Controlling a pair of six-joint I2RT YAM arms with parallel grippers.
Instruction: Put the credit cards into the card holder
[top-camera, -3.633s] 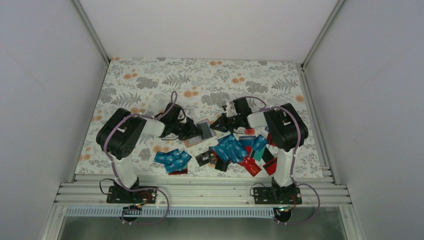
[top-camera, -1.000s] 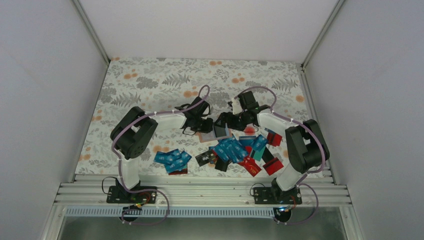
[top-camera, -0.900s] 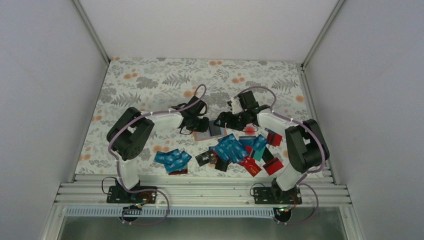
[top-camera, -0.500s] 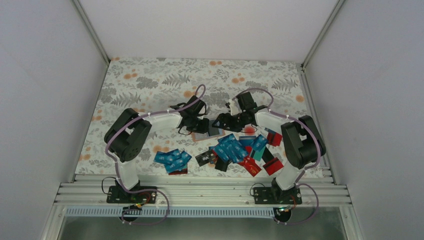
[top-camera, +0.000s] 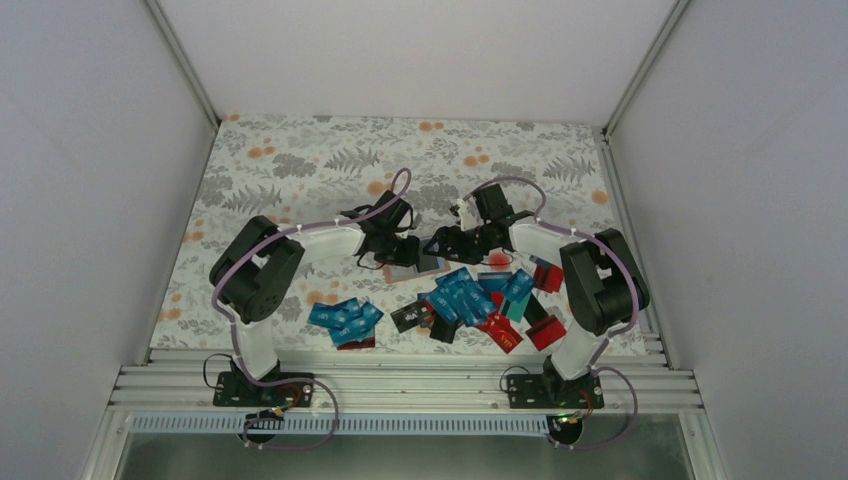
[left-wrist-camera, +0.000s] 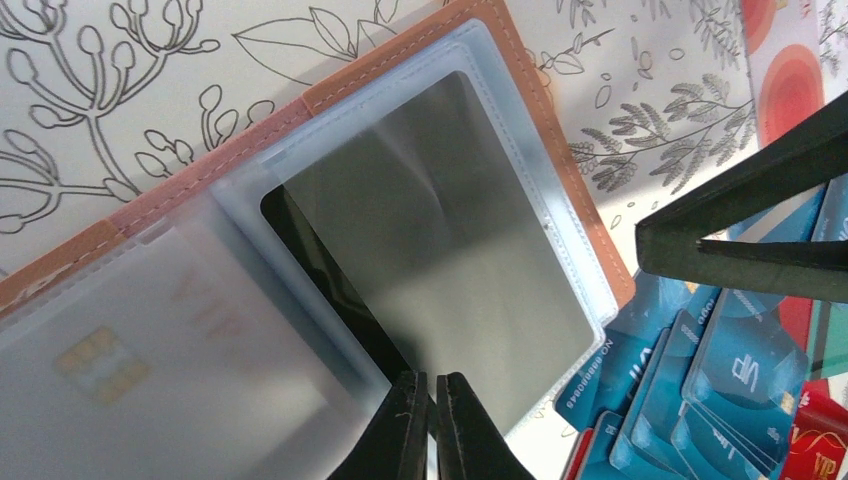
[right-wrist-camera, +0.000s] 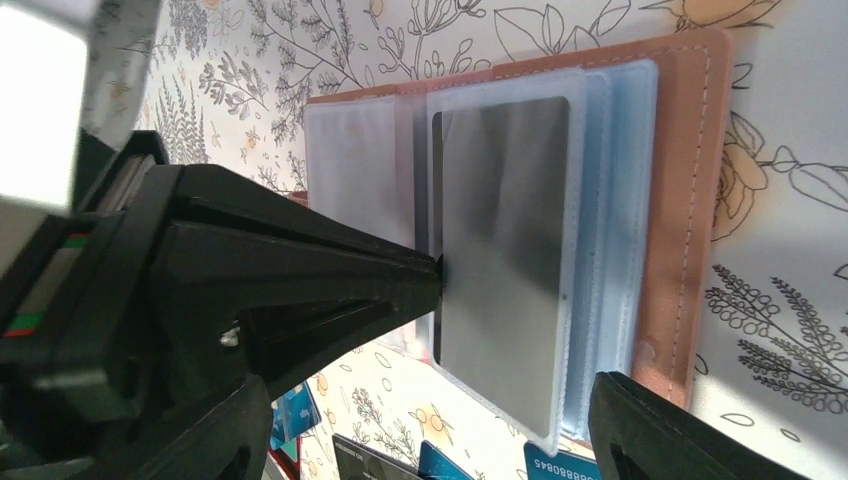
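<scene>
The card holder (top-camera: 400, 270) is pictured lying open and flat near the middle of the floral-patterned table (top-camera: 300, 160), between the two arms and just beyond the main heap of credit cards (top-camera: 470, 296). In the left wrist view its tan-pink stitched cover (left-wrist-camera: 560, 150) is seen framing clear plastic sleeves, and a dark card (left-wrist-camera: 440, 250) is shown sitting inside the uppermost clear sleeve (left-wrist-camera: 585, 320). A second card with a gold chip (left-wrist-camera: 95, 362) is made out dimly through a frosted sleeve beside it.

The left gripper (left-wrist-camera: 430, 420) is seen with its fingers pressed together, the tips set against the open edge of the sleeve where the dark card's edge lies; whether the plastic or the card is pinched between them cannot be told. From the right wrist the same closed tips (right-wrist-camera: 438, 270) are seen touching the dark card's (right-wrist-camera: 500, 240) long edge.

The right gripper (right-wrist-camera: 425, 395) is shown spread wide above the holder's (right-wrist-camera: 690, 200) near side, with nothing grasped. Blue and teal cards (left-wrist-camera: 700, 380) are seen fanned just beside the holder's corner, and a smaller group of blue cards (top-camera: 345, 320) lies apart, nearer the left arm's base.
</scene>
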